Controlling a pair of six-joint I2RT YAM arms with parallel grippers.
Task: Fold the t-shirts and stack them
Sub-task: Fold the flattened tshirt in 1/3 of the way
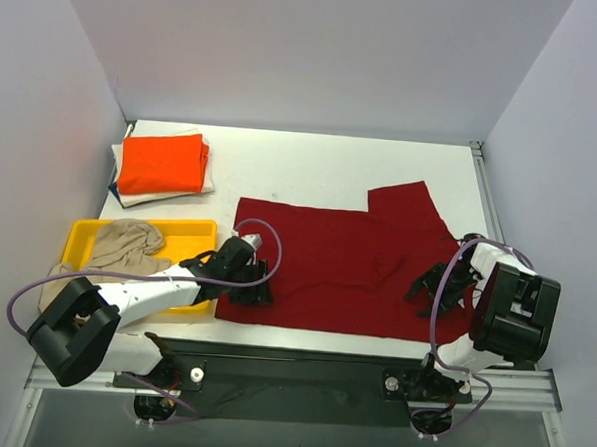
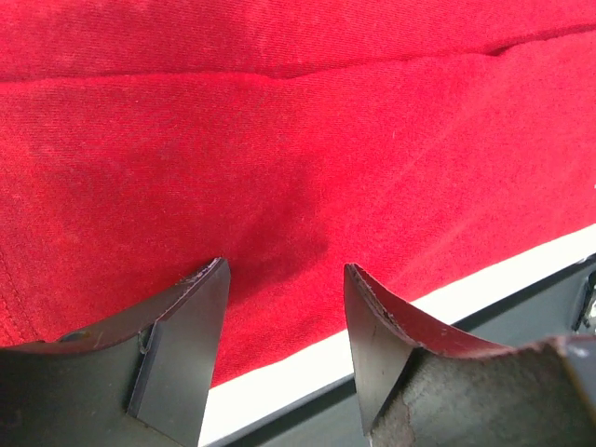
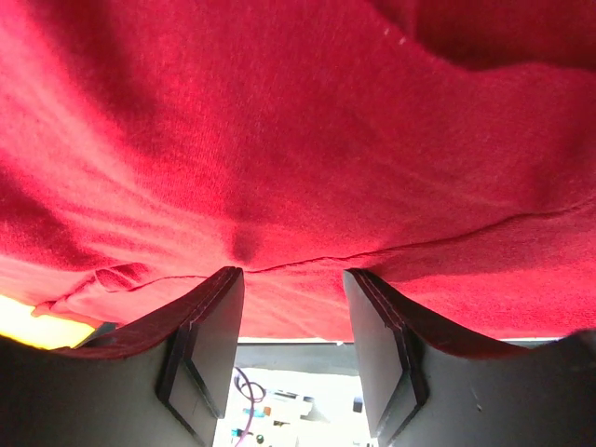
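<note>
A dark red t-shirt lies spread flat on the white table, one sleeve up at the far right. My left gripper is open, low over its near left corner; the left wrist view shows red cloth ahead of the open fingertips. My right gripper is open over the shirt's near right part; its wrist view is filled with red cloth and a hem seam. A folded orange shirt tops a stack at the far left. A beige shirt lies crumpled in the yellow tray.
The yellow plastic tray sits left of the red shirt. White and blue cloth shows under the orange shirt. The table's near edge runs just below the red shirt. Grey walls enclose the table on three sides.
</note>
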